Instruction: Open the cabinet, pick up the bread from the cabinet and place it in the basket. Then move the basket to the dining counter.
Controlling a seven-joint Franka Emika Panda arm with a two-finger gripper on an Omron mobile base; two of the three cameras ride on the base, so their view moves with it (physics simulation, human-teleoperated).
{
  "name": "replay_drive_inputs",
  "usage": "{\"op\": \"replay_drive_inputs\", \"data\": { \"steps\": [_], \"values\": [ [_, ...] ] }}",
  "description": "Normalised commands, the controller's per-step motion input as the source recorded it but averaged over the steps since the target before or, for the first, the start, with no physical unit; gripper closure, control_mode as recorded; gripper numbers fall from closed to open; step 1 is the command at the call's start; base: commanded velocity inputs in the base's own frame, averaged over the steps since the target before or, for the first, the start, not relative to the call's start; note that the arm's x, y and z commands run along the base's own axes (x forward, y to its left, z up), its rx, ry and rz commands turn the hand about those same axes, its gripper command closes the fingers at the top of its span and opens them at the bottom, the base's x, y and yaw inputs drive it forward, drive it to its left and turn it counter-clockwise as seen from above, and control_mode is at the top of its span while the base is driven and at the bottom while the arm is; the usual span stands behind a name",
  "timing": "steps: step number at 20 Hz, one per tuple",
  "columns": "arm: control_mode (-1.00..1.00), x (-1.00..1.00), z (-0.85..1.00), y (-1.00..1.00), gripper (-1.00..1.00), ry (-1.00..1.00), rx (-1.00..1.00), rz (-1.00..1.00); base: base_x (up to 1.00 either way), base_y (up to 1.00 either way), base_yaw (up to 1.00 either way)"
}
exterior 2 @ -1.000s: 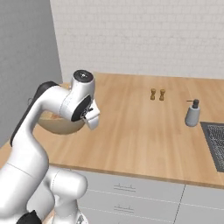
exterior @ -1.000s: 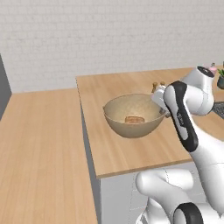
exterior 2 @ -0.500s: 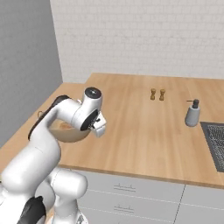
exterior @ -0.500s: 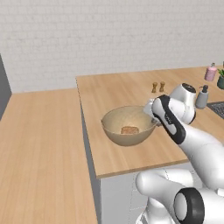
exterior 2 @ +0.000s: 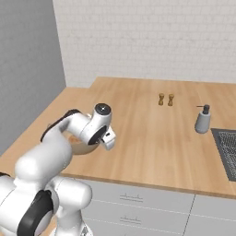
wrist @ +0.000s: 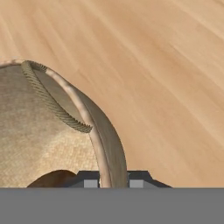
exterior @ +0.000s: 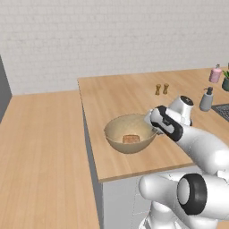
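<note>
The round tan woven basket (exterior: 117, 126) sits near the front left corner of the wood counter (exterior: 134, 98). The golden-brown bread (exterior: 130, 139) lies in its bottom. My gripper (exterior: 154, 127) is at the basket's right rim and shut on it. In the hand view the basket rim (wrist: 105, 131) runs between the two fingertips of the gripper (wrist: 111, 182), with the bread (wrist: 52, 178) showing low inside. From the right base view my arm hides most of the basket (exterior 2: 81, 149), and the gripper (exterior 2: 109, 140) points down. The dining counter shows at the left in the left base view.
Two small shakers (exterior: 161, 89) stand mid-counter, with a grey soap dispenser (exterior: 206, 99) and a pink bottle (exterior: 216, 74) to the right. A dark sink (exterior 2: 226, 147) sits at the far right. The counter's left edge (exterior: 91, 147) drops to a lower wood surface (exterior: 40, 152).
The arm has swung lower and toward the counter's front, and the basket has come down with it toward the counter top. The gripper has stayed shut on the rim.
</note>
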Motion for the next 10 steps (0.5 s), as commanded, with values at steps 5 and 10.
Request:
{"op": "replay_drive_inputs", "data": {
  "steps": [5,10],
  "values": [
    [-1.00,0.18,-0.22,-0.11,1.00,0.00,0.00,0.00,0.00,0.00,0.00],
    [-1.00,0.13,-0.14,-0.20,1.00,0.00,0.00,0.00,0.00,0.00,0.00]
  ]
}}
